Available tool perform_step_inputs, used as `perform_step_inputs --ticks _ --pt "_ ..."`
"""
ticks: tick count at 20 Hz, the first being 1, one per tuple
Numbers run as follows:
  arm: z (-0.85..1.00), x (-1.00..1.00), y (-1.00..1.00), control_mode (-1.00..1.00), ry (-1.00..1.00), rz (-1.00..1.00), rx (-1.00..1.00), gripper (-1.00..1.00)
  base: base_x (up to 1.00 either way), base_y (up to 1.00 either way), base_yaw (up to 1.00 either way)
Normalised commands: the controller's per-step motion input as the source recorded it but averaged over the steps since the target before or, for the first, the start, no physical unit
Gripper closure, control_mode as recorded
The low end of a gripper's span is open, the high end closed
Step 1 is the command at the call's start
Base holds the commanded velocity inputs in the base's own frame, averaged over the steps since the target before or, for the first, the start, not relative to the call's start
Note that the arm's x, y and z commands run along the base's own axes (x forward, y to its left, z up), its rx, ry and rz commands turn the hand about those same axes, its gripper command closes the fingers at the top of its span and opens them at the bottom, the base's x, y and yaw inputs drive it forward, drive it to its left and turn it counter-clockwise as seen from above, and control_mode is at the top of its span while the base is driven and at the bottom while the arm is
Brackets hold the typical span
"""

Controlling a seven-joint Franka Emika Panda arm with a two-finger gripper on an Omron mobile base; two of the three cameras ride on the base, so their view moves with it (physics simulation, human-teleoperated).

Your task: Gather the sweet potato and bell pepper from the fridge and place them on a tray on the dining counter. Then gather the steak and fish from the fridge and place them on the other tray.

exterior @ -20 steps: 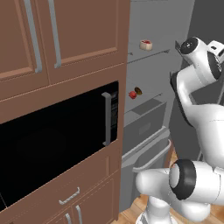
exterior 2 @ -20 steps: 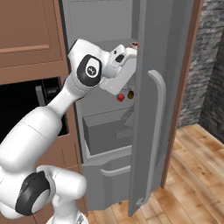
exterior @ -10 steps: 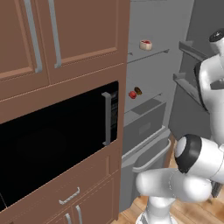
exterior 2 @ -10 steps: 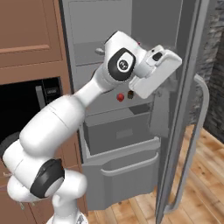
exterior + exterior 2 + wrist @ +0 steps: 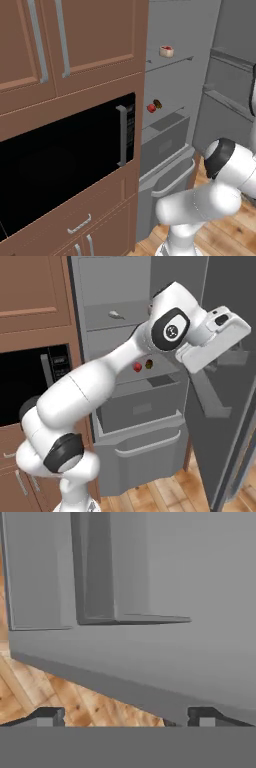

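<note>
The fridge (image 5: pixel 170 130) stands open. On its middle shelf a red bell pepper (image 5: pixel 151 108) (image 5: pixel 137 366) lies beside a brown sweet potato (image 5: pixel 158 104) (image 5: pixel 149 363). The upper shelf holds the steak (image 5: pixel 166 51) and a grey fish (image 5: pixel 116 315). My arm reaches right, away from the shelves, with its white hand (image 5: pixel 215 338) close to the inside of the fridge door (image 5: pixel 225 406). My gripper (image 5: pixel 125 719) is open, with nothing between its fingertips (image 5: pixel 50 716), and it faces the door's grey shelves. The trays and dining counter are out of view.
A black microwave (image 5: pixel 65 160) sits in brown cabinetry (image 5: pixel 75 45) left of the fridge. A grey drawer (image 5: pixel 140 406) and freezer bin (image 5: pixel 165 175) sit under the shelves. The door's shelves (image 5: pixel 225 100) jut out on the right. Wood floor (image 5: pixel 160 496) lies below.
The fridge door has swung wide open to the right and my hand has swung right with it. The jaws were shut and now stand open.
</note>
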Motion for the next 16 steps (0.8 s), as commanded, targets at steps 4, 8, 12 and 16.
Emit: perform_step_inputs --ticks 4,8,12,16 --pt "-0.18 -0.83 0.64 -1.0 -0.09 0.03 -0.06 -1.0 0.0 0.0 0.0" --pt "-0.14 -0.47 1.0 -1.0 -0.05 0.06 -0.06 -1.0 0.0 0.0 0.0" --pt "-0.12 -0.22 0.99 -1.0 -0.02 0.07 -0.02 -1.0 0.0 0.0 0.0" --pt "-0.24 -0.11 0.73 -1.0 -0.01 0.07 0.01 -1.0 0.0 0.0 0.0"
